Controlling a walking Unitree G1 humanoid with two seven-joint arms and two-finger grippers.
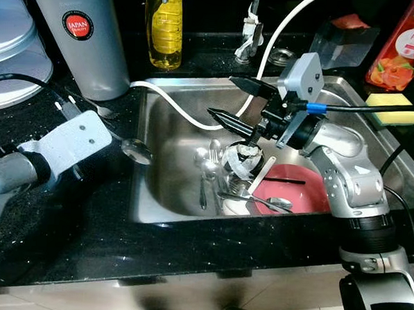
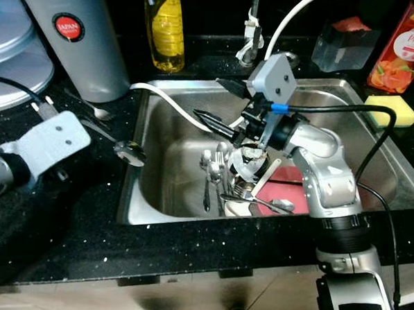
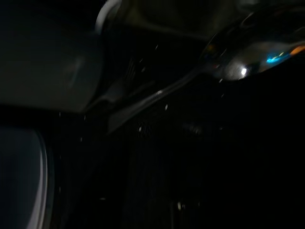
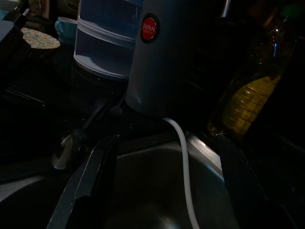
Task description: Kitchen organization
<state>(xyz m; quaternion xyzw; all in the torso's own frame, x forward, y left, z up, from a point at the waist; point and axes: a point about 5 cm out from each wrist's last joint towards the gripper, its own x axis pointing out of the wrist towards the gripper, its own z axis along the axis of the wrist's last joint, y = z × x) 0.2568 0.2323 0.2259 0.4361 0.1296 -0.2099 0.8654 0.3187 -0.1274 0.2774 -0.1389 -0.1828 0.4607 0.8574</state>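
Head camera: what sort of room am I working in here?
Most likely a home kitchen: a steel sink holding spoons and a red plate, set in a black speckled countertop, with a yellow dish soap bottle behind it.

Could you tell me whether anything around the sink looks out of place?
Yes: a spoon lies on the black counter with its bowl at the sink rim, apart from the cutlery heaped in the basin. A white hose also trails loosely over the sink's edge.

A red round label on the grey canister reads "JAPAN QUALITY"; the carton seemingly says "Peach".
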